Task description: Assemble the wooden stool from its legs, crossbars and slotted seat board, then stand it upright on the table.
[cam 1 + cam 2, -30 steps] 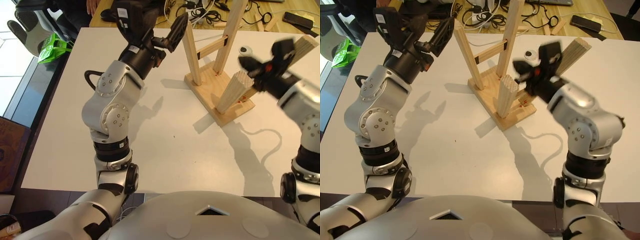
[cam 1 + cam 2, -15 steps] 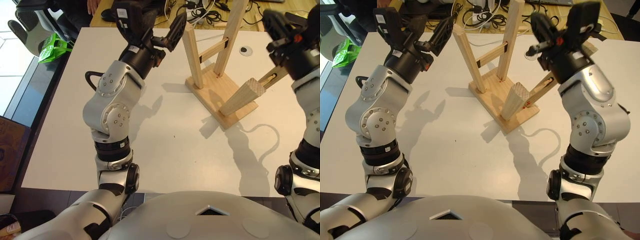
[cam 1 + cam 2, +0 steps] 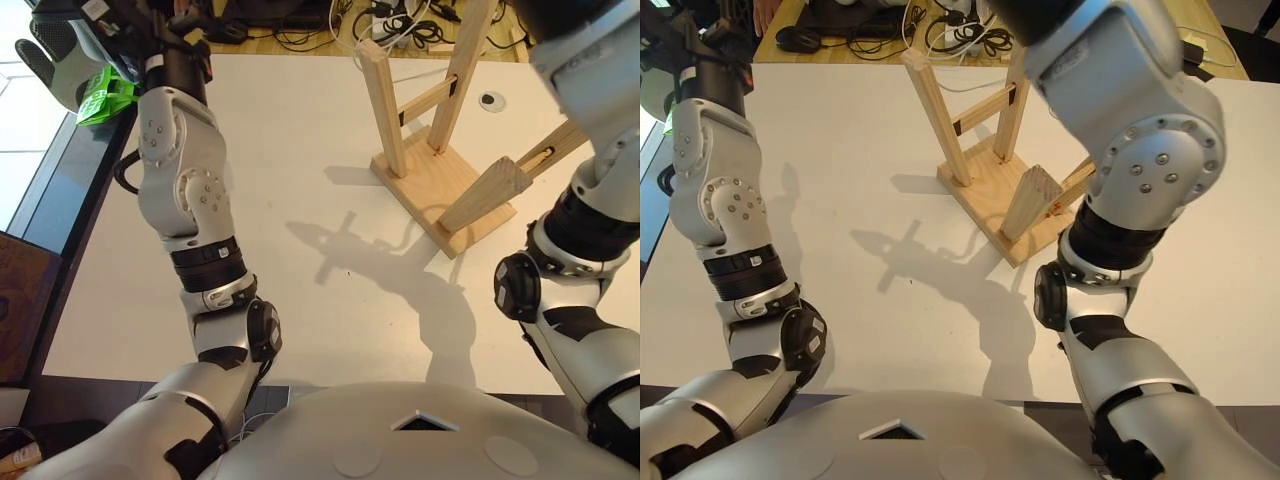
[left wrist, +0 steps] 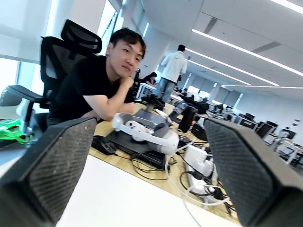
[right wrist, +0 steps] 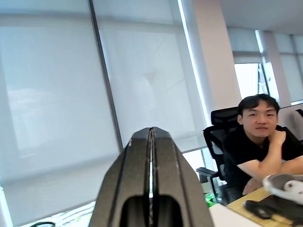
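Stool (image 3: 436, 185) sits upside down, upper right on the tabletop (image 3: 300, 130); stiff, light wood, probably best gripped by a leg (image 3: 381, 110). Left hand (image 4: 147, 165) released, right hand (image 5: 151, 175) clenched empty.

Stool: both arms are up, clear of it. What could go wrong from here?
1. One leg leans tilted on the seat board, unlike the two upright legs. It may not be seated and could drop out when everything is flipped.
2. The right arm hangs close by that leg. Coming down, it could knock it over.
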`<state>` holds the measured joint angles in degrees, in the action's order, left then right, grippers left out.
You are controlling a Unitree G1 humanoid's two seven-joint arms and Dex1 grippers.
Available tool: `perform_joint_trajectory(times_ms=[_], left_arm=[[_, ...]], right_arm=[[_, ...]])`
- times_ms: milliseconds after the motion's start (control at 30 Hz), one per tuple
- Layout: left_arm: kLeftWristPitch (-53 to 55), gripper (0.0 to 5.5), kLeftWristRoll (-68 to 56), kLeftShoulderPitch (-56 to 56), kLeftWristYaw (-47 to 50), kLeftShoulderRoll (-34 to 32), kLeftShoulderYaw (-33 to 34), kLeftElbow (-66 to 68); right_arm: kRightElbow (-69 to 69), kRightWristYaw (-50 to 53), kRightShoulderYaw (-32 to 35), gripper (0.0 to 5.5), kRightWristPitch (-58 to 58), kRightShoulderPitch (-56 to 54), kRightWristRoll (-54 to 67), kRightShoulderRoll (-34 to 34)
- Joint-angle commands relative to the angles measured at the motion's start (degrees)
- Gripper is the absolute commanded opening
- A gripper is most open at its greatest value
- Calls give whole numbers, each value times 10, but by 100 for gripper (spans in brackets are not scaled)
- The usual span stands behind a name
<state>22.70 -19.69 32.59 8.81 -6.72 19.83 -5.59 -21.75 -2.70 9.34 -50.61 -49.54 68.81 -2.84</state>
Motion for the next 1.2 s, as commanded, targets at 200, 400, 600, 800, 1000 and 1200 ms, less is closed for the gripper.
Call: perform_joint_trajectory(times_ms=[200,400,600,800,1000,1200], left_arm=[[-5,416,20,-9,-29,-10,-38,-4],[3,416,24,-28,-36,-7,-49,-20],[6,416,24,-28,-39,-8,-49,-20],[7,416,25,-32,-39,-5,-46,-24],[0,416,21,-30,-48,0,-51,-35],[-11,416,25,-34,-42,8,-51,-30]], right_arm=[[-40,-37,-168,2,-85,62,-62,-173],[-77,-68,-352,2,-18,137,-319,-263],[-120,-143,-386,2,-25,156,-450,-402],[-158,-185,-306,2,6,176,-472,-419],[-117,-236,-213,2,61,176,-476,-409],[-91,-375,-255,2,220,236,-591,-526]])
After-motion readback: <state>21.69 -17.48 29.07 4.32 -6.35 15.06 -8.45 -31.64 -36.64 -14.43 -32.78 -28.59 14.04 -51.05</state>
